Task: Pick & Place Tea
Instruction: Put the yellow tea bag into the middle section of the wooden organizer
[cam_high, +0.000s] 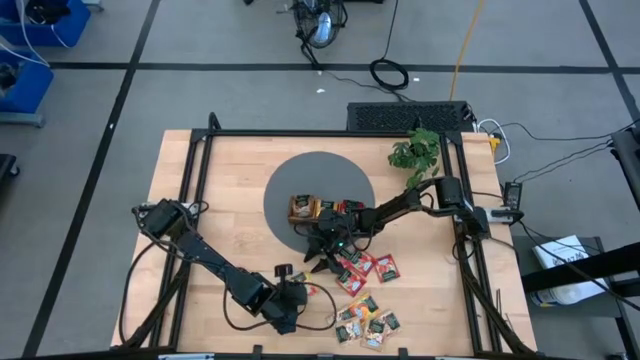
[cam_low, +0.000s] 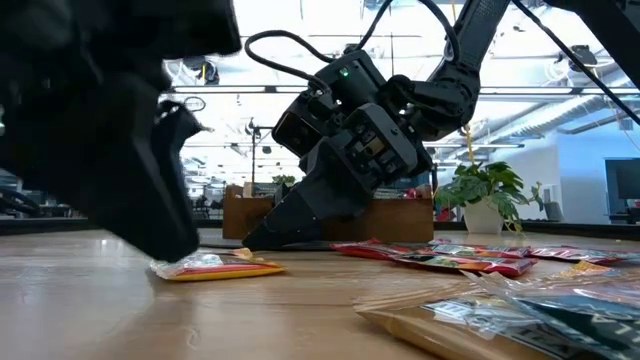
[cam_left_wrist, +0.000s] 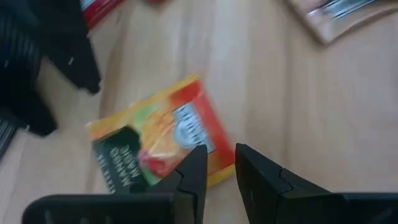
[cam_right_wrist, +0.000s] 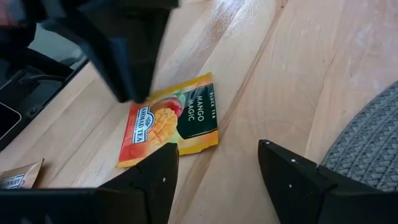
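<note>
Right now the orange-yellow mango tea sachet (cam_right_wrist: 168, 118) lies flat on the wooden table (cam_high: 230, 190), between the arms; the right gripper (cam_right_wrist: 217, 168) hangs low beside it, fingers spread wide and empty. Lower squarely over the packet's short sides, I judge. The left gripper (cam_left_wrist: 217, 171) hovers beside it, fingers nearly together, holding nothing; the sachet's long axis runs roughly between the two grippers.

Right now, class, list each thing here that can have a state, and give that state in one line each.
Left gripper: fingers narrowly apart above the mango sachet, holding nothing.
Right gripper: open, empty, low over the table.
Mango sachet: flat on the wood, ungripped.
Wooden tray: upright on the grey mat.
</note>
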